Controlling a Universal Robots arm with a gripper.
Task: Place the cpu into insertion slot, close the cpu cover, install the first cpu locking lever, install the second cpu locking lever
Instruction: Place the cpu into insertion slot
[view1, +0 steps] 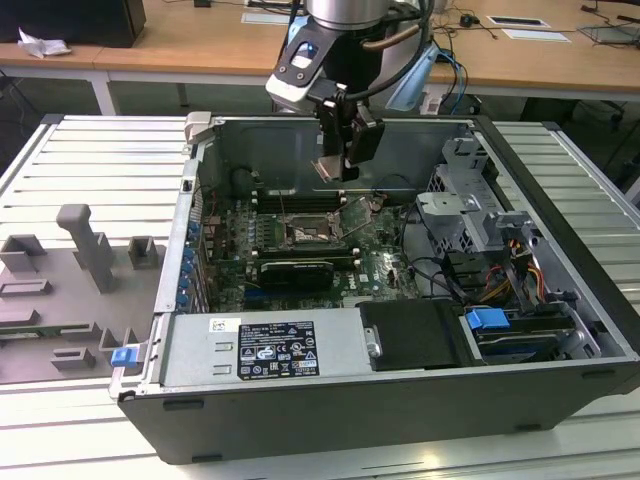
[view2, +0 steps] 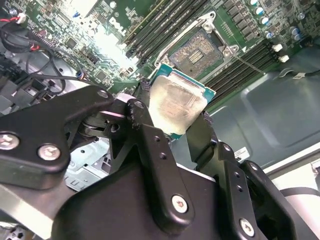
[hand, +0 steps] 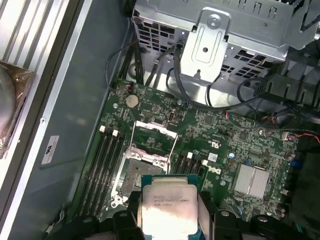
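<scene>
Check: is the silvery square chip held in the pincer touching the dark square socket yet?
Apart. In the exterior view the silvery square chip hangs in the pincer clear above the dark silver-rimmed socket.

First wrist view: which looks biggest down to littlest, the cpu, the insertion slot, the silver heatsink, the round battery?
1. cpu, though nearness to the camera makes that unsure
2. insertion slot, partly hidden
3. silver heatsink
4. round battery
</scene>
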